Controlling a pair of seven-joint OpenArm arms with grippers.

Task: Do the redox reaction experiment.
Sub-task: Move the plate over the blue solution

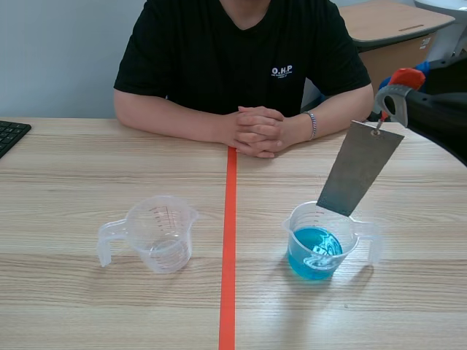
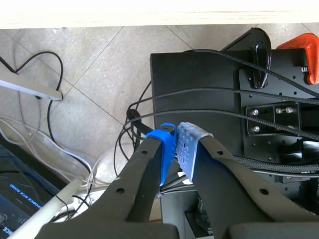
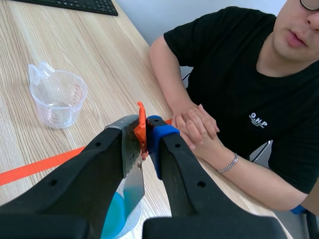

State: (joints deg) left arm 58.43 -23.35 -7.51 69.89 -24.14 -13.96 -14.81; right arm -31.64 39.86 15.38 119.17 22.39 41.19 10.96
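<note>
A grey metal plate (image 1: 359, 168) hangs tilted from an orange clip (image 3: 141, 130), and my right gripper (image 3: 144, 128) is shut on that clip. In the scene view the right gripper (image 1: 398, 86) is raised at the right. The plate's lower edge sits at the rim of a clear cup of blue liquid (image 1: 319, 246), above the liquid. The same blue cup (image 3: 117, 219) lies under my right fingers. An empty clear measuring cup (image 1: 159, 233) stands left of the tape line; the empty cup (image 3: 57, 97) is ahead of the right gripper. My left gripper (image 2: 178, 144) is shut on nothing, off the table above the floor.
A person sits across the table with clasped hands (image 1: 255, 131) resting on the far edge. A black keyboard (image 1: 11, 135) lies at the far left. An orange tape line (image 1: 229, 248) runs down the middle. Under the left gripper are cables and a black base (image 2: 199, 84).
</note>
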